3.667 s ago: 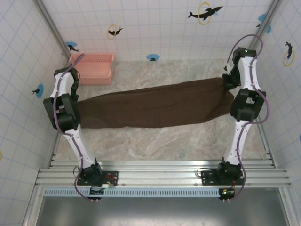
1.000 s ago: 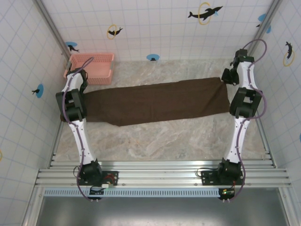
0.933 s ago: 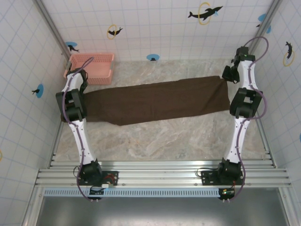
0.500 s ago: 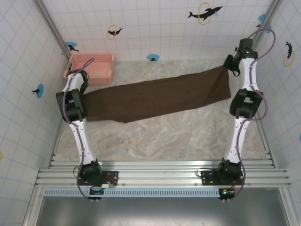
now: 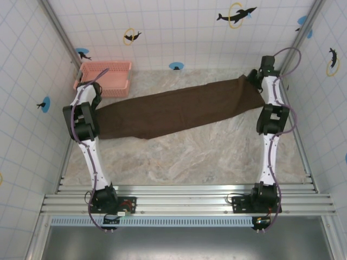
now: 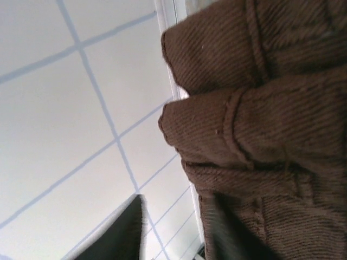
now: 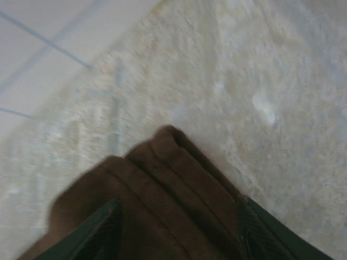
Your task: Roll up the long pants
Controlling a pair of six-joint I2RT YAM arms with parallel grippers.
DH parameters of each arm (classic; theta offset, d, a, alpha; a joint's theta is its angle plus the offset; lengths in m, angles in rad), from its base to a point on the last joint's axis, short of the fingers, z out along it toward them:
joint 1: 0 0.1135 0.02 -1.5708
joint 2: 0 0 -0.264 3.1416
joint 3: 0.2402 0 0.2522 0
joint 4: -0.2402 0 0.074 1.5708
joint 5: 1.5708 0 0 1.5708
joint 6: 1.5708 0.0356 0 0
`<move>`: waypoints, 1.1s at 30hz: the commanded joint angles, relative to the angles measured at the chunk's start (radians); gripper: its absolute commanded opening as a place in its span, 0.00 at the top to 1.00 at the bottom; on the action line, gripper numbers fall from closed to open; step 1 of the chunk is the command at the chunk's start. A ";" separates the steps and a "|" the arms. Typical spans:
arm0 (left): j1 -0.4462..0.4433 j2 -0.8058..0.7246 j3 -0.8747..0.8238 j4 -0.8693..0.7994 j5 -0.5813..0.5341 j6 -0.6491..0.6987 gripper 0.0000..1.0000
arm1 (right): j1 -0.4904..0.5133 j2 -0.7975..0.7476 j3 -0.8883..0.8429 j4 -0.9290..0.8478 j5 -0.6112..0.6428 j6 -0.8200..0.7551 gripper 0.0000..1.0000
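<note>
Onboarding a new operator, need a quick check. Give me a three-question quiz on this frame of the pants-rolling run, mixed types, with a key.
1. True or false: the long pants are already rolled into a bundle.
2. The pink basket sits at: A) the far left corner, B) the far right corner, C) between the arm bases.
3. What do the right fingers pinch?
Key: 1 false, they are stretched out, unrolled; 2 A; 3 nothing, they are open.

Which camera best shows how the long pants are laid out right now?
Top external: the long pants stretch full-length between the two arms. Left wrist sees just bunched ribbed folds close up; right wrist, one folded end over the table.
</note>
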State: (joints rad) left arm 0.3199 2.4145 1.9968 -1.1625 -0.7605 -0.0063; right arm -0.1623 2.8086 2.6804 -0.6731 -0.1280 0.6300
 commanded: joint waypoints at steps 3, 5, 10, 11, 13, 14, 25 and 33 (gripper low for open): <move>-0.007 -0.114 -0.016 -0.005 -0.011 -0.025 0.43 | -0.020 -0.128 -0.001 -0.066 0.107 -0.058 0.37; -0.014 -0.127 -0.020 -0.007 0.002 -0.035 0.41 | -0.047 -0.197 -0.071 -0.078 0.095 -0.092 0.37; -0.082 -0.147 -0.033 -0.024 0.063 -0.046 0.39 | -0.119 -0.365 -0.264 -0.147 0.042 -0.145 0.37; -0.106 -0.152 -0.043 -0.020 0.060 -0.044 0.39 | -0.128 -0.393 -0.314 -0.159 0.027 -0.161 0.36; -0.147 -0.158 -0.058 -0.013 0.088 -0.049 0.38 | -0.145 -0.430 -0.394 -0.181 0.004 -0.176 0.36; -0.166 -0.157 -0.059 -0.015 0.116 -0.066 0.38 | -0.153 -0.447 -0.436 -0.179 -0.010 -0.178 0.36; -0.370 -0.080 0.075 -0.085 0.346 -0.210 0.39 | -0.146 -0.435 -0.733 -0.046 -0.102 -0.114 0.36; -0.461 -0.014 0.154 -0.122 0.386 -0.235 0.39 | -0.108 -0.355 -0.691 -0.028 -0.123 -0.095 0.41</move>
State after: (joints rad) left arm -0.1257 2.3669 2.1231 -1.2289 -0.4038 -0.2039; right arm -0.2859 2.3867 1.9732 -0.7036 -0.2287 0.5171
